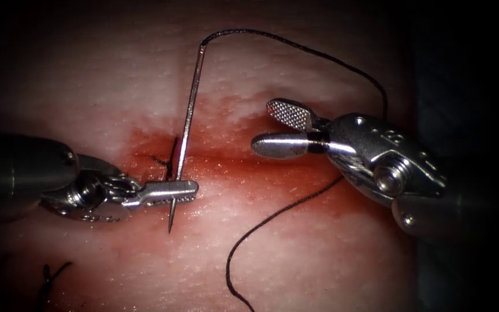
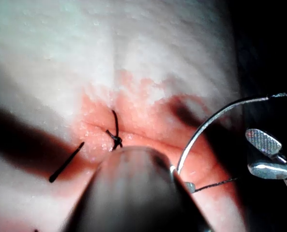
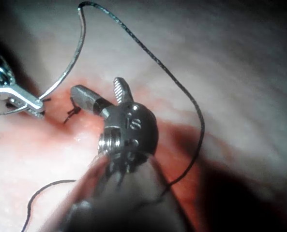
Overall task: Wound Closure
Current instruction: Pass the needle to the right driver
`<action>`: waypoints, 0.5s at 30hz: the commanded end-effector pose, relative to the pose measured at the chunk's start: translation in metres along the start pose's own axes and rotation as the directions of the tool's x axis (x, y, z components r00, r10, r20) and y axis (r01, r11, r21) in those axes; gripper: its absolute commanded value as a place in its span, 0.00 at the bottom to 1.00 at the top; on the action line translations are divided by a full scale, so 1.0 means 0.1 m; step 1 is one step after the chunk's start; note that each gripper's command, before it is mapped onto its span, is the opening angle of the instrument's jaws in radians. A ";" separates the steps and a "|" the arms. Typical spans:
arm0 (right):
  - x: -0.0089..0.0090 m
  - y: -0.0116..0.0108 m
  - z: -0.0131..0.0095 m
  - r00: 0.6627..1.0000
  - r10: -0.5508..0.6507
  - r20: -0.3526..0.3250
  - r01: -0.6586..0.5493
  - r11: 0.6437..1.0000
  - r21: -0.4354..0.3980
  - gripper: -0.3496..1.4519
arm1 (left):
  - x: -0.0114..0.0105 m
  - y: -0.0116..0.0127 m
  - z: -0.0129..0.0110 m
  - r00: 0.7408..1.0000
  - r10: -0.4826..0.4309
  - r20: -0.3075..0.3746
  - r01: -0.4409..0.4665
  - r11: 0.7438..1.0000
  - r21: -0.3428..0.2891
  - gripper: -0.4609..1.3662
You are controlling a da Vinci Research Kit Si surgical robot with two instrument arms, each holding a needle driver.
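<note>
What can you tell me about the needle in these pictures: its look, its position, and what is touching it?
The needle is thin, curved, shiny metal. The left gripper is shut on it near its pointed end, whose tip sticks out just below the jaws, free of the tissue. Its body rises over the red-stained cut to the blunt end, where the dark thread is attached. The open right gripper does not touch it.
</note>
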 end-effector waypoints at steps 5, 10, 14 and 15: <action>0.000 0.001 0.005 1.000 0.029 -0.008 -0.029 1.000 0.007 0.61 | -0.004 0.000 0.004 0.997 0.068 0.031 -0.067 0.997 -0.026 0.06; -0.001 -0.002 0.009 0.998 0.054 -0.014 -0.054 0.998 0.027 0.61 | -0.006 0.001 0.009 0.996 0.084 0.042 -0.082 0.996 -0.041 0.06; -0.001 -0.007 0.016 0.998 0.062 -0.017 -0.061 0.998 0.033 0.62 | -0.008 0.004 0.011 0.996 0.080 0.046 -0.078 0.996 -0.048 0.06; -0.001 -0.008 0.019 0.998 0.063 -0.027 -0.062 0.998 0.034 0.62 | -0.009 0.005 0.011 0.996 0.079 0.047 -0.076 0.996 -0.051 0.06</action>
